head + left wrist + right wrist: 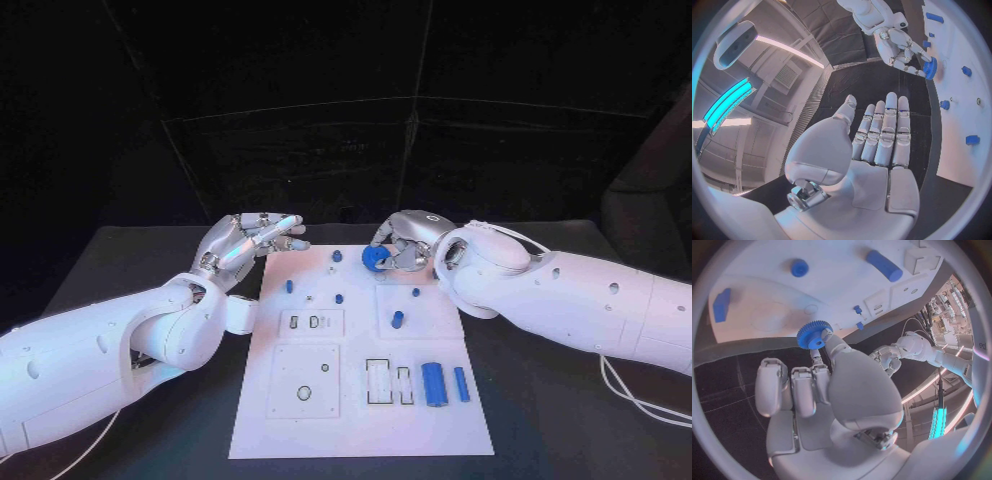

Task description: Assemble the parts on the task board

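- Head view: the white task board [361, 400] is lying flat in the middle of the black worktop [130, 260], a smooth rectangular plate with inset panels and slots. Near its close right corner a fat blue cylinder [433, 383] and a thinner blue bar [462, 384] are lying side by side, just beside two open rectangular slots [378, 381]. Small blue pegs are standing further up the board, one short rounded peg [398, 319] near the middle.
- Head view: the right hand [407, 245] is hovering at the board's far edge, its fingers pinching a blue toothed gear [375, 258]. The left hand [253, 243] is hovering just off the board's far left corner, fingers stretched out and holding nothing.
- Left wrist view: the left hand [879, 145] is showing its pale palm with the fingers [891, 125] lying straight and close together, nothing in them. Beyond them the right hand [901, 50] is gripping the gear [930, 68] at the board [961, 140] edge, and blue pegs are dotting the white surface.
- Right wrist view: the right hand [826, 385] is holding the gear [814, 334] between thumb and fingertip, the other fingers curling loosely below. The gear's fine teeth and centre hole are plain here. It is held in the air near the board's far edge; it is not touching the board. The cylinder [884, 265] and a round blue peg [799, 267] are lying on the board, and the left hand [887, 359] is showing small beyond.
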